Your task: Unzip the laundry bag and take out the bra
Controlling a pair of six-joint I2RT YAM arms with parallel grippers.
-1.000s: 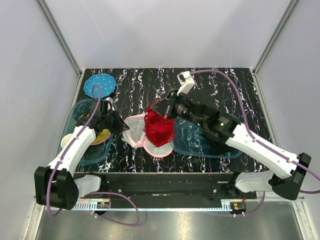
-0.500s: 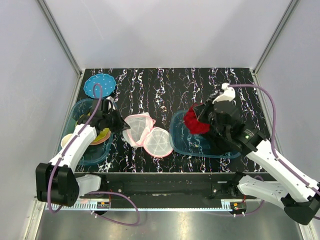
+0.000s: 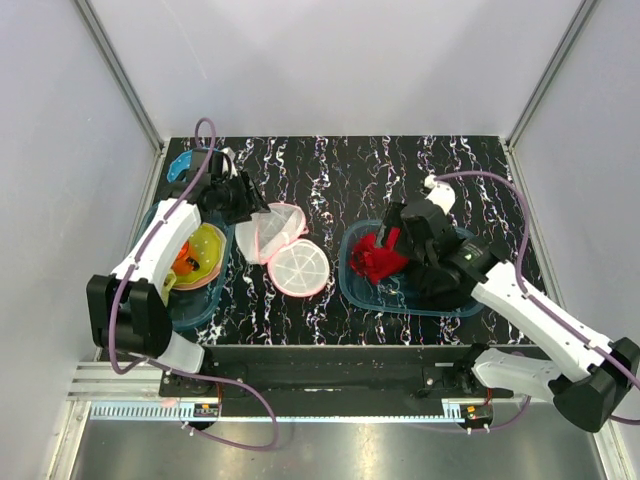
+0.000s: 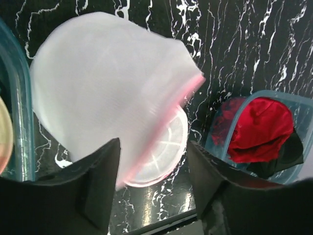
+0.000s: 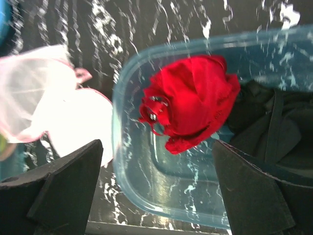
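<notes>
In the clear blue-tinted plastic tray [image 5: 119, 127] on the right side of the black marbled surface [image 3: 330, 170], the bright red soft fabric bra [image 5: 190, 107] lies in a bunched lump. It is out of the bag.

Your right gripper [image 5: 157, 142] hangs right above it. Both its fingers are spread wide and there is nothing between them. The bra sits just ahead of the gap between the fingers, near the tray's left wall. A dark cloth [image 5: 264, 127] lies beside it in the same tray. The lump has no clear long side, so no one way of lining up with it looks best.

The small round white mesh laundry bag with pink zipper trim [image 4: 107, 83] lies open on the surface, just left of the tray and apart from the bra. Its two halves are spread, and no red shows in them.

Your left gripper [image 4: 154, 143] is the one nearer the bag. Its fingers stand apart with the bag just ahead of them. As far as the blurred view shows, they do not pinch it.

I think the job looks done. If you pull the right arm away, go straight up so the fingers do not catch the bra or the tray wall.
</notes>
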